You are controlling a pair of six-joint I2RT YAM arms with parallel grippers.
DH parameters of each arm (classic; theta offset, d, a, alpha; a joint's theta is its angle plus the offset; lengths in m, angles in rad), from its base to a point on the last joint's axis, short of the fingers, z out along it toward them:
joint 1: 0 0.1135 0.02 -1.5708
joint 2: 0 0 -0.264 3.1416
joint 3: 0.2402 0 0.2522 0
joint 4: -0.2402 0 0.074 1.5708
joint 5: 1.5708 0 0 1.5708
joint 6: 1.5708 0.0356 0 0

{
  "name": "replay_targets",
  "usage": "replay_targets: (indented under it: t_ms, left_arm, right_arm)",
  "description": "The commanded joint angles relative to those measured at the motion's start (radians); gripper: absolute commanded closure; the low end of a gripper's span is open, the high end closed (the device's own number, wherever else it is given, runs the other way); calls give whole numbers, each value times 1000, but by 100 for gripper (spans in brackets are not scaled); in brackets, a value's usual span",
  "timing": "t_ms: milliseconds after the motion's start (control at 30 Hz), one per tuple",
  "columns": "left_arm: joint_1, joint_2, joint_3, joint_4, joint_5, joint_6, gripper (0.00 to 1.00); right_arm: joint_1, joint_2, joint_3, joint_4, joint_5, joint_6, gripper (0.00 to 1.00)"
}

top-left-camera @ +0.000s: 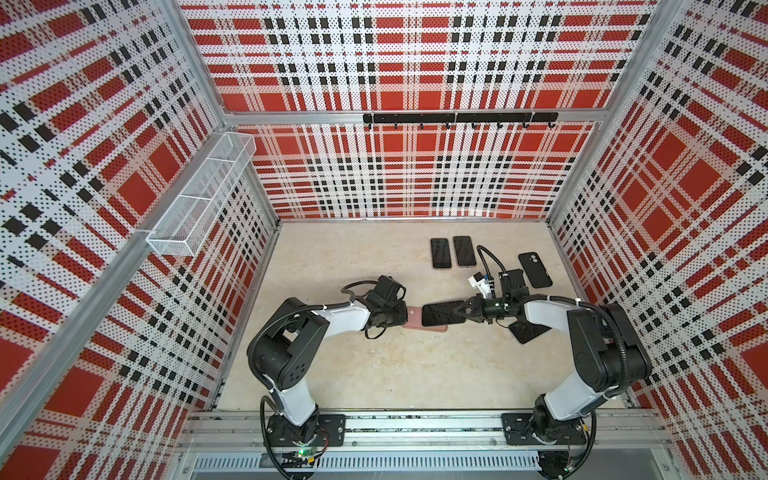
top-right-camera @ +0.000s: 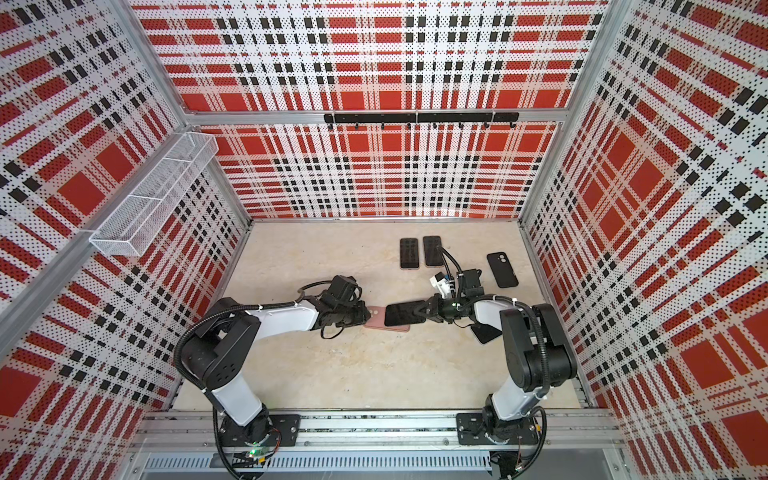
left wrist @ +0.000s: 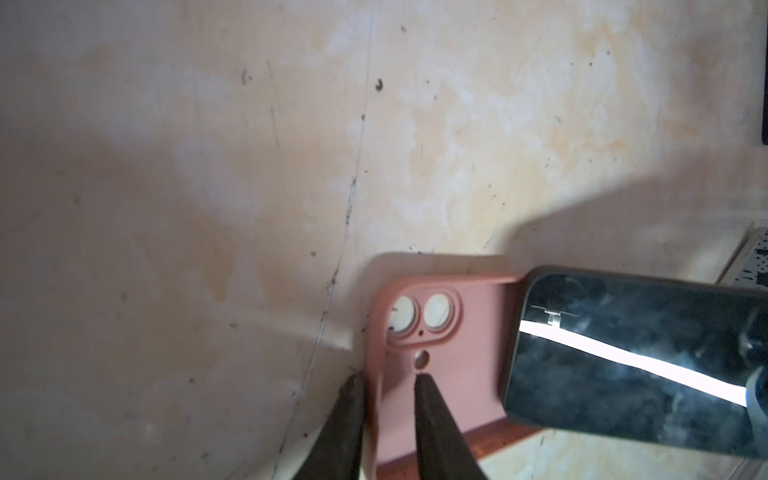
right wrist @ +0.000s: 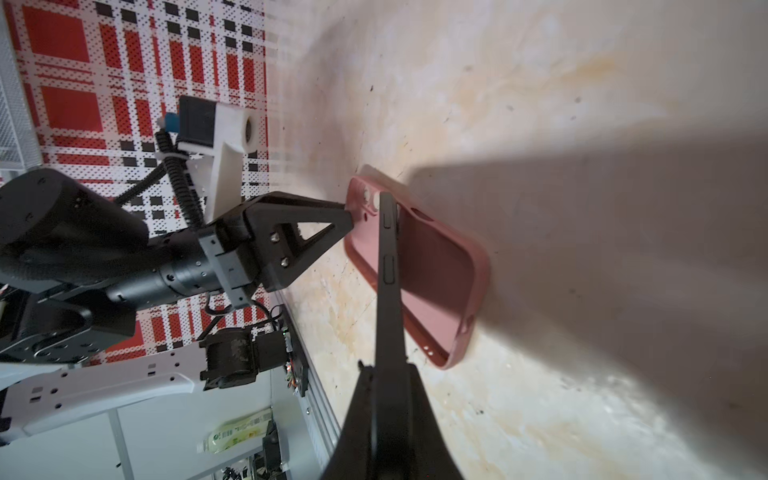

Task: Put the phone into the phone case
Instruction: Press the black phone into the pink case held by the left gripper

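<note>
A pink phone case (top-left-camera: 424, 327) (top-right-camera: 376, 312) lies open side up mid-table. Its camera holes are at the end by my left gripper (top-left-camera: 406, 314) (left wrist: 388, 377). That gripper stands a little open astride the case's (left wrist: 469, 353) end wall, one finger outside and one inside on its floor. My right gripper (top-left-camera: 459, 311) (right wrist: 384, 368) is shut on the end of a black phone (top-left-camera: 440, 313) (top-right-camera: 403, 314) (left wrist: 623, 361). It holds the phone screen up and tilted over the case (right wrist: 436, 270). The phone's (right wrist: 388, 257) free end hangs just short of the camera holes.
Two dark phones (top-left-camera: 440, 253) (top-left-camera: 464, 250) lie side by side at the back. A black case (top-left-camera: 535, 270) lies at the back right. Another phone (top-left-camera: 528, 332) lies partly under the right arm. A mesh basket (top-left-camera: 199, 195) hangs on the left wall.
</note>
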Motion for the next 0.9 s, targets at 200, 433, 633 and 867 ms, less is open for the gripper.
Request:
replay_targets:
  t_ms: [200,433,633,867]
  left_arm:
    - [-1,-6,-37,71,83,-28,74]
    - [-5,7,-63,174,136,-76,74]
    - [-17,4,-85,210,151,-107,74]
    - [-49,-19,-152,305,172,-186,73]
  right_arm:
    - [3,80,13,-80,92,-73,100]
    - [53,143,32,-75,126,-45,100]
    - [73,168,36,-36,131,9,100]
    - [97,192,36,14,125,60,100]
